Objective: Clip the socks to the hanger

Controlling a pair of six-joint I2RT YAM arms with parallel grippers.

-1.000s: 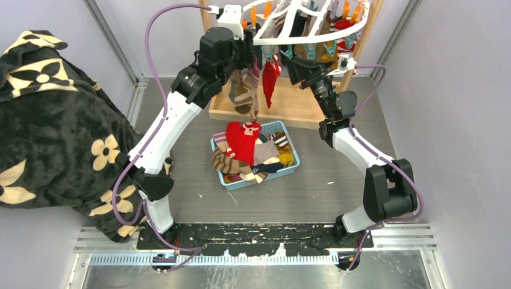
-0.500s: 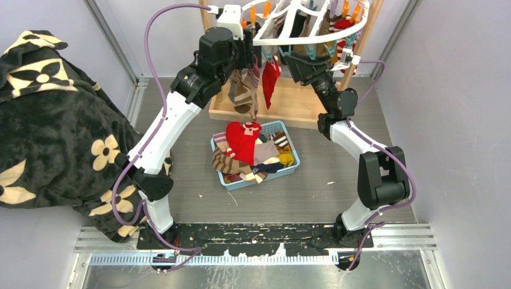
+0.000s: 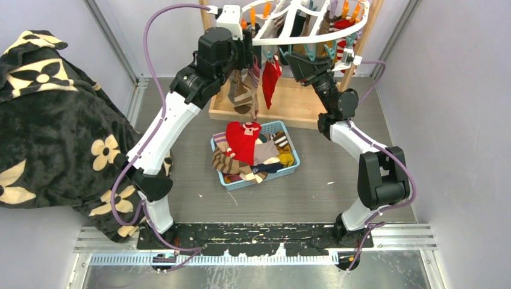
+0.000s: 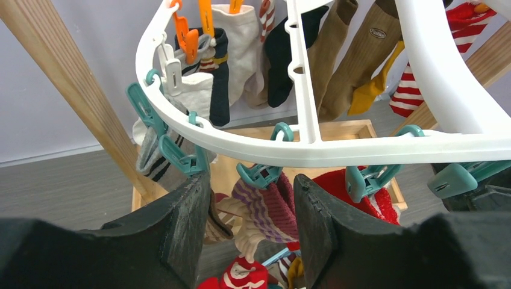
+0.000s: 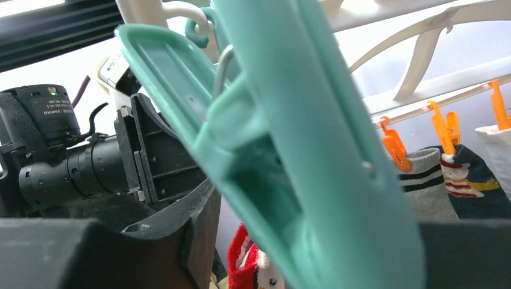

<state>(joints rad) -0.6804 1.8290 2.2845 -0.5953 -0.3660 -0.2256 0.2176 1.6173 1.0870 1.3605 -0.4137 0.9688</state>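
**A:** Since a second ago the right arm has climbed toward 12 o'clock. Its elbow has drawn in a little from the wall at 3 o'clock, and the right gripper [image 3: 296, 60] now sits tight under the rim of the hanger [image 3: 319, 38]. The left arm has barely shifted.

**B:** What is in the right one?

**A:** A teal clip [image 5: 313, 150] fills its wrist view, lying between the fingers. I cannot tell whether they pinch it; a sliver of background shows beside one finger.

**B:** And the left gripper [image 4: 252, 192]?

**A:** Its jaws stand fairly wide and grip nothing. A striped sock [image 4: 271, 208] hangs from a clip between them, nearer one finger. The white rim crosses just above both fingertips.

**B:** Where does the hanger sit?

**A:** At 12 o'clock in the top view, on the wooden stand [image 3: 289, 105], with socks [image 4: 337, 54] clipped around it. A red sock [image 3: 271, 72] dangles between the two grippers. The rest lie heaped in the blue basket [image 3: 274, 124] at the centre, apart from both arms.

**B:** How much room is there?

**A:** It is tight up top. The grippers are near each other under the rim, with the stand's posts at 11 and 1 o'clock. Grey table [image 3: 325, 192] shows from the basket toward 6 o'clock, as far as the bases. The blanket [image 3: 54, 120] fills 9 o'clock, right beside the left arm's lower link.
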